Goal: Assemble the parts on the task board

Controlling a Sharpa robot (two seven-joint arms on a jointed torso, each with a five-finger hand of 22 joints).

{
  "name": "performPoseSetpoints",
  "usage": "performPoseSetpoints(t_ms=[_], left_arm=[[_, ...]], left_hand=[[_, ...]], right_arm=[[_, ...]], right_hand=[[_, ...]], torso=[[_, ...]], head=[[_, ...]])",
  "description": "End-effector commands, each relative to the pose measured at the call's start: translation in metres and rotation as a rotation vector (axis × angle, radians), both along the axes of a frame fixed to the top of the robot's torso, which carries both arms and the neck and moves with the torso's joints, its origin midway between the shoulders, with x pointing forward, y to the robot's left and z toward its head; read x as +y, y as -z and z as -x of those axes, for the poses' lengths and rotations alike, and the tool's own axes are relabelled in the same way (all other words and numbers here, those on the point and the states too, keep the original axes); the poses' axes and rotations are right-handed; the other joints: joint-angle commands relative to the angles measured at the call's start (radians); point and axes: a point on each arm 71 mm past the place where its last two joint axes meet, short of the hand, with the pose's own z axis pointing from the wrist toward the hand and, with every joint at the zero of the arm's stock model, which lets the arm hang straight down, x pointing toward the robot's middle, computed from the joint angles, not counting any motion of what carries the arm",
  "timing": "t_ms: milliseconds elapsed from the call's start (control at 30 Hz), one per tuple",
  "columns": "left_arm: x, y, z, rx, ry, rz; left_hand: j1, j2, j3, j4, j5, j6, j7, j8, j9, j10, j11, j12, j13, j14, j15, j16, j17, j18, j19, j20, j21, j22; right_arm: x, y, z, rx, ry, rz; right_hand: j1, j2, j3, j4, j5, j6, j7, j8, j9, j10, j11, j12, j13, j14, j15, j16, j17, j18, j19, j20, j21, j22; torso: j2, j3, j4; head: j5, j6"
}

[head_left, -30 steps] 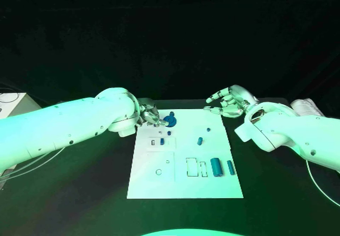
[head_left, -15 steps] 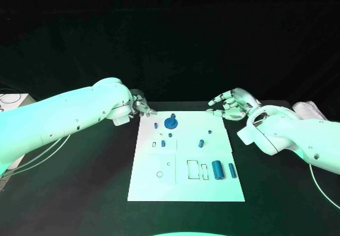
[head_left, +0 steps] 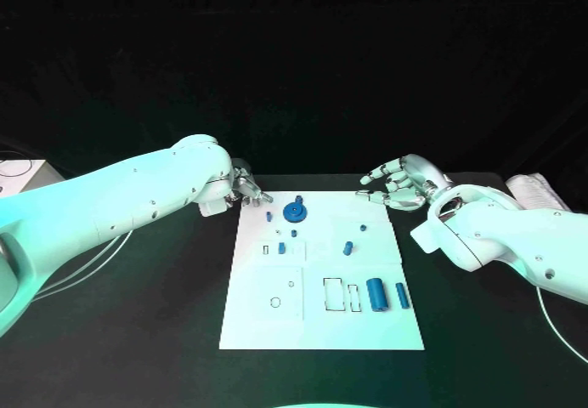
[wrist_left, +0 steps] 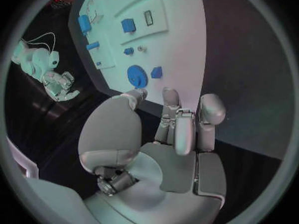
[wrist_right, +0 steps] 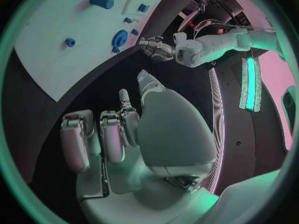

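You'll read no writing on the task board (head_left: 321,319). Left hand (head_left: 245,189) and right hand (head_left: 394,183) hover off its far corners, fingers loosely apart, holding nothing; blue gear (head_left: 296,212) unobstructed.

It looked like a robotics lab or test cell. A black table (head_left: 147,323) stood before a dark backdrop, bearing a white task board (head_left: 321,327) with outlined slots and small blue parts (head_left: 375,291). Cables (head_left: 74,268) trailed beside the left arm, and a glowing green light strip (wrist_right: 250,84) showed in the right wrist view.
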Motion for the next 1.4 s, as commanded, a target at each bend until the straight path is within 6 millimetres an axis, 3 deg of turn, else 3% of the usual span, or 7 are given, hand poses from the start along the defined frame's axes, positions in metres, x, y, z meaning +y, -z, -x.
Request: performPoseSetpoints(t_ms=[33, 133, 233, 333, 800, 900, 1400], left_arm=[[-0.003, 0.005, 0.001, 0.069, 0.036, 0.006], [-0.003, 0.007, -0.001, 0.078, 0.031, 0.008], [-0.003, 0.008, -0.001, 0.080, 0.027, 0.013], [-0.004, 0.009, -0.002, 0.079, 0.021, 0.023], [-0.005, 0.013, -0.001, 0.102, 0.029, 0.025], [-0.006, 0.015, -0.001, 0.109, 0.032, 0.025], [-0.007, 0.022, 0.000, 0.121, 0.028, 0.032]], left_hand=[[-0.015, -0.003, -0.008, 0.000, -0.008, 0.003, 0.005, -0.007, -0.003, -0.011, 0.000, -0.007, -0.006, 0.040, 0.009, -0.006, 0.130, 0.012, -0.003, 0.006, -0.006, -0.002], [-0.015, -0.003, -0.008, 0.000, -0.008, 0.003, 0.005, -0.007, -0.003, -0.011, 0.000, -0.007, -0.006, 0.040, 0.009, -0.006, 0.130, 0.012, -0.003, 0.006, -0.006, -0.002], [-0.018, -0.002, -0.011, 0.000, -0.011, 0.003, 0.005, -0.008, -0.005, -0.013, 0.001, -0.007, -0.006, 0.040, 0.009, -0.005, 0.131, 0.013, -0.004, 0.007, -0.006, -0.003], [-0.018, -0.002, -0.011, 0.000, -0.011, 0.004, 0.005, -0.008, -0.005, -0.012, 0.001, -0.006, -0.004, 0.040, 0.009, -0.005, 0.131, 0.012, -0.004, 0.007, -0.006, -0.003], [-0.020, 0.006, -0.015, -0.001, -0.012, 0.016, 0.002, -0.004, -0.006, -0.009, -0.001, 0.002, 0.002, 0.043, 0.009, -0.001, 0.138, 0.012, -0.002, 0.009, -0.005, 0.001], [-0.018, 0.008, -0.014, -0.002, -0.011, 0.017, 0.001, -0.003, -0.006, -0.009, -0.002, 0.003, 0.003, 0.043, 0.009, -0.001, 0.138, 0.012, -0.003, 0.009, -0.005, 0.001], [-0.003, 0.015, -0.010, -0.003, -0.010, 0.020, 0.000, -0.002, -0.008, -0.008, -0.004, 0.006, 0.005, 0.043, 0.007, 0.000, 0.139, 0.012, -0.001, 0.009, -0.004, 0.004]], right_arm=[[0.001, -0.002, 0.000, -0.023, -0.009, -0.004], [0.001, -0.003, 0.000, -0.035, -0.003, -0.018], [0.001, -0.004, 0.000, -0.039, 0.003, -0.032], [0.001, -0.004, -0.001, -0.045, 0.009, -0.043], [0.001, -0.005, -0.002, -0.053, 0.016, -0.053], [0.001, -0.005, -0.002, -0.053, 0.015, -0.053], [0.003, -0.006, -0.002, -0.053, 0.011, -0.054]], right_hand=[[-0.012, -0.004, 0.003, 0.002, -0.002, -0.016, -0.001, 0.011, 0.003, -0.078, -0.003, -0.089, 0.032, 0.082, -0.007, -0.023, 0.189, 0.002, 0.072, -0.006, -0.041, 0.216], [-0.011, -0.006, 0.007, 0.002, 0.008, -0.028, -0.002, 0.018, 0.005, -0.137, -0.004, -0.173, -0.045, 0.066, -0.009, -0.052, 0.140, 0.018, 0.040, -0.008, -0.101, 0.170], [-0.007, -0.011, 0.018, 0.003, 0.011, -0.049, -0.002, 0.031, 0.010, -0.286, -0.006, -0.403, -0.256, 0.000, -0.011, -0.171, -0.027, 0.069, -0.068, -0.011, -0.326, 0.003], [-0.007, -0.012, 0.029, 0.004, 0.012, -0.059, -0.003, 0.045, 0.015, -0.372, -0.009, -0.604, -0.447, -0.041, -0.017, -0.278, -0.139, 0.100, -0.130, -0.013, -0.511, -0.136], [-0.009, -0.019, 0.036, 0.004, 0.012, -0.069, -0.006, 0.061, 0.020, -0.357, -0.010, -0.653, -0.510, -0.050, -0.017, -0.340, -0.180, 0.112, -0.130, -0.019, -0.613, -0.214], [-0.009, -0.019, 0.036, 0.004, 0.012, -0.070, -0.006, 0.062, 0.020, -0.357, -0.010, -0.655, -0.514, -0.050, -0.018, -0.344, -0.182, 0.112, -0.130, -0.019, -0.620, -0.219], [-0.010, -0.020, 0.042, 0.003, 0.012, -0.075, -0.006, 0.071, 0.022, -0.358, -0.010, -0.683, -0.549, -0.067, -0.017, -0.403, -0.224, 0.125, -0.147, -0.020, -0.715, -0.290]], torso=[[0.005, -0.0008, -0.0028], [0.004, -0.0010, -0.0029], [0.005, -0.0012, -0.0028], [0.004, -0.0010, -0.0022], [0.003, 0.0006, -0.0012], [0.003, 0.0005, -0.0013], [0.003, 0.0018, -0.0006]], head=[[0.004, 0.003], [0.001, 0.002], [-0.002, 0.001], [-0.003, 0.000], [0.001, -0.003], [-0.007, -0.005], [-0.007, -0.003]])
